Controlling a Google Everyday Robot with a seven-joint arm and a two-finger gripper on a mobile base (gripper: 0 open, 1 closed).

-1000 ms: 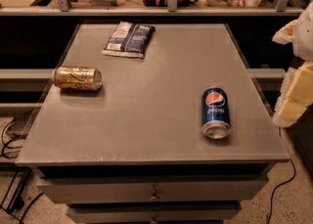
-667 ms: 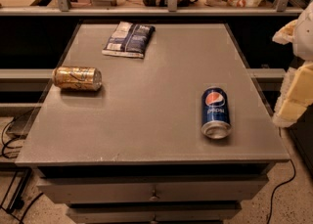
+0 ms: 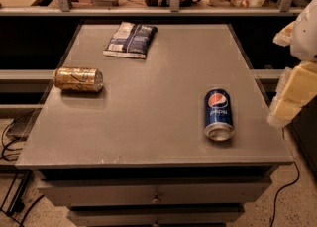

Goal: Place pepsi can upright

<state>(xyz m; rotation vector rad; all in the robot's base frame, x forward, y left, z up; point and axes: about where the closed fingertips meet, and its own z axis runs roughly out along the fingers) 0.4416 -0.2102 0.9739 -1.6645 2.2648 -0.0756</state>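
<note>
Only my gripper has moved slightly since a second ago: the pepsi can [image 3: 218, 114] lies on its side at the table's [image 3: 148, 122] four o'clock, my gripper [image 3: 292, 94] hangs off at three o'clock (open or closed, I cannot tell), so I judge the pickup unstarted.

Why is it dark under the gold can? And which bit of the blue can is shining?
In the camera view the gold can lies sideways and blocks the light, so a soft shadow falls on the table along its near side; the pepsi can glints at its silver end; the claw, beside the table's right edge, looks pale and brightly lit.
</note>
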